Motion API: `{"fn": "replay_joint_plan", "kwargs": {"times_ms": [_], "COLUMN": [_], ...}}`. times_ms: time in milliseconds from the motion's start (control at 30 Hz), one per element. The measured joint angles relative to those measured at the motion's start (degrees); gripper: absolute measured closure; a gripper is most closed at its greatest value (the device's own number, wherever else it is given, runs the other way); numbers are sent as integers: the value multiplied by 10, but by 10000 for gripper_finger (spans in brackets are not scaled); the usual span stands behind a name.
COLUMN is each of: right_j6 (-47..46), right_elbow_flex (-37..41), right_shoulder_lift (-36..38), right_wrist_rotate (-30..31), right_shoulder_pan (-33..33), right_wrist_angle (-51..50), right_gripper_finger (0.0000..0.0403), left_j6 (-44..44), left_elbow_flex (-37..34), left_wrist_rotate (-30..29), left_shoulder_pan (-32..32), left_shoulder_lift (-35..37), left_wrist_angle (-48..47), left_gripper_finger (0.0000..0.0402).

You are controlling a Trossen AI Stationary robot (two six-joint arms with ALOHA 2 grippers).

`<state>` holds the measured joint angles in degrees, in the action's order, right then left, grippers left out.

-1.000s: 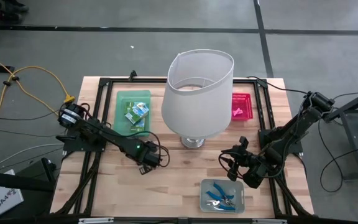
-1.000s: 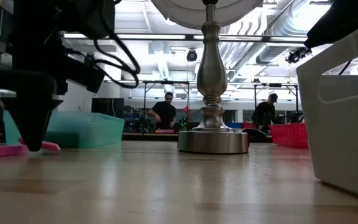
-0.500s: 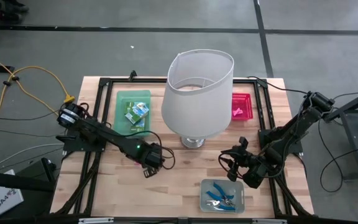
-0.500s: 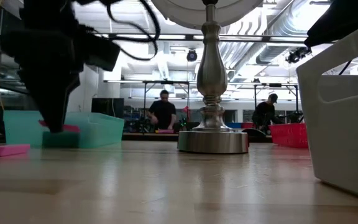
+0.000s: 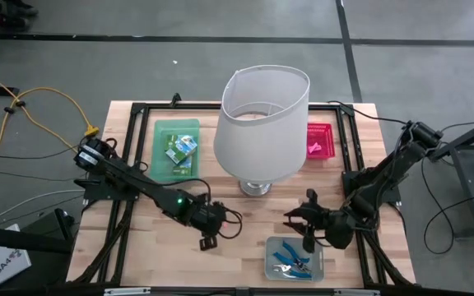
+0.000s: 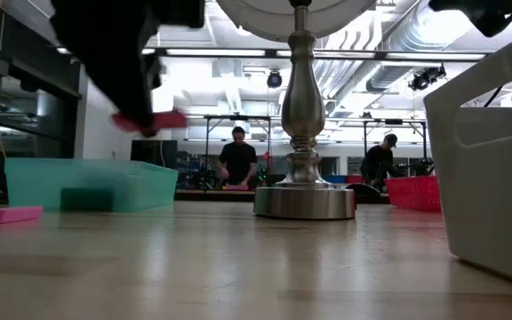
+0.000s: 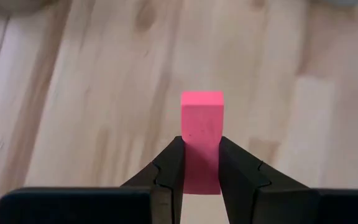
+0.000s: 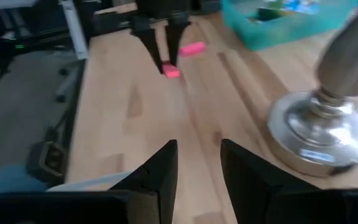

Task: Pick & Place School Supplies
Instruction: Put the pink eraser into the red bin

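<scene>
Lifted clear of the pale wooden tabletop [image 7: 92, 93] since a second ago: small pink rectangular eraser block [image 7: 201, 140], pinched between the closed-in left gripper [image 7: 201, 163], mid-carry; right gripper [image 8: 197, 165] parted, empty.

My left pincer [image 7: 201, 163] black around a bright pink eraser [image 7: 201, 140], pale striped-grain wood surface [image 5: 245, 222], second pink eraser [image 6: 7, 214] lying on it, white lampshade [image 5: 263, 123] over silver base [image 6: 304, 201], green tray [image 5: 161, 148], red tray [image 5: 326, 141], blue-handled pliers [image 5: 290, 256] in clear grey tray [image 5: 271, 267]
</scene>
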<state>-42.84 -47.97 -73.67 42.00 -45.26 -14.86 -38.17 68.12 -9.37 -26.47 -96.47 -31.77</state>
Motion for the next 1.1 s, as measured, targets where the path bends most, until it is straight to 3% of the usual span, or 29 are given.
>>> {"fn": "replay_joint_plan", "kwargs": {"times_ms": [300, 600, 867, 1100], "right_j6": [119, 384, 589, 678], "right_elbow_flex": [0, 0, 0, 0], "right_shoulder_lift": [-42, -96, -146, -160], "right_wrist_rotate": [-62, -120, -81, -69], "right_shoulder_pan": [4, 4, 4, 19], "right_wrist_angle": [127, 234, 315, 372], "right_gripper_finger": [290, 290, 290, 290], "left_j6": [54, 107, 103, 86], "left_elbow_flex": [0, 0, 0, 0], "left_wrist_rotate": [9, 44, 54, 54], "left_shoulder_pan": [-13, -27, -26, -25], "left_shoulder_lift": [0, 0, 0, 1], "left_wrist_angle": [133, 275, 326, 337], "left_gripper_finger": [329, 329, 329, 329]}}
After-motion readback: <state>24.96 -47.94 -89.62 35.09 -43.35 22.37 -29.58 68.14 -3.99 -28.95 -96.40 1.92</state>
